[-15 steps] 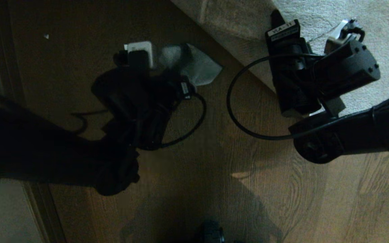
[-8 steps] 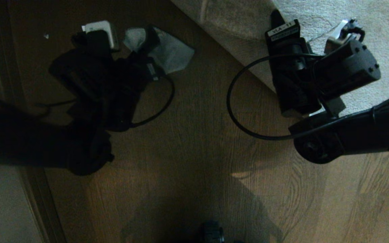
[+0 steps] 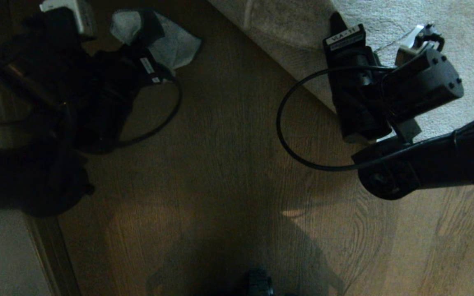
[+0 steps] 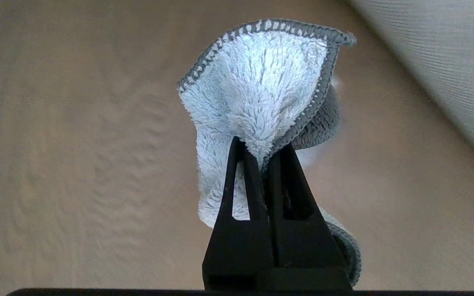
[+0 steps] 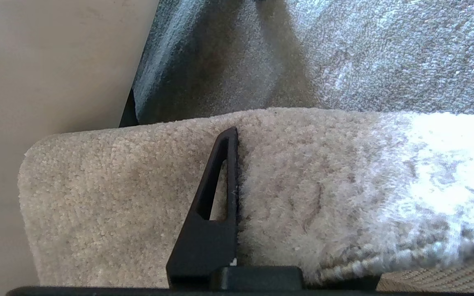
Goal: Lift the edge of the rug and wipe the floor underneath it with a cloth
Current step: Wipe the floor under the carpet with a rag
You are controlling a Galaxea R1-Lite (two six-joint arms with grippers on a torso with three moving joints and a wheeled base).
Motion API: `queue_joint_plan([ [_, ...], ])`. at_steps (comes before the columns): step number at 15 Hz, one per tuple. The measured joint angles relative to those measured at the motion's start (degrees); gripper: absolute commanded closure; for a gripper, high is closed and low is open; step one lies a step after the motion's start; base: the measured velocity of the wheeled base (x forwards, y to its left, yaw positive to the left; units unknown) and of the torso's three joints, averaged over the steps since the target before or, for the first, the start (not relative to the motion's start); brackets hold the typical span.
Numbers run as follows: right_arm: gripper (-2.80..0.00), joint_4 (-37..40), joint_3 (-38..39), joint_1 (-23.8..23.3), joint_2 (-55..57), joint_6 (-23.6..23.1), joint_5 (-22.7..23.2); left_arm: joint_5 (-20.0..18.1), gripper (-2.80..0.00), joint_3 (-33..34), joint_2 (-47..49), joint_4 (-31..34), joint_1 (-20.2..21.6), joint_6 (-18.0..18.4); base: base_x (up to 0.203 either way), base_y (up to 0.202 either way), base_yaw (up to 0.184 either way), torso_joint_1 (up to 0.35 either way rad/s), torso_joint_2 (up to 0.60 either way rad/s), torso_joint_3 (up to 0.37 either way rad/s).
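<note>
2 grips: my left gripper (image 4: 261,150) pinches the cloth (image 4: 261,82), soft and light; my right gripper (image 5: 237,135) clamps the rug edge (image 5: 117,197), plush, floppy, heavier.

Cloth (image 3: 171,41) left of rug edge (image 3: 278,53) (apart)

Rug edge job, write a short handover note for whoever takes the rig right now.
Right gripper: shut on the rug edge, holding it folded up off the floor.
Left gripper: shut on the cloth, over bare floor, out to the left of the rug.
Done: edge lifted, cloth in hand.
Whether the floor under the lifted edge has been wiped, these views cannot tell.
Left: wipe there if needed, then lower the rug.
</note>
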Motion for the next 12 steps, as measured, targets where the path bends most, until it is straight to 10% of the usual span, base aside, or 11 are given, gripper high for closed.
queue_joint_plan([
  [12, 0.00, 0.00, 0.00, 0.00, 0.00, -0.16, -0.02, 0.59, 0.00, 13.36, -1.72, -4.83, -19.27, 0.03, 0.000, 0.000, 0.000, 0.000, 0.00, 0.000],
])
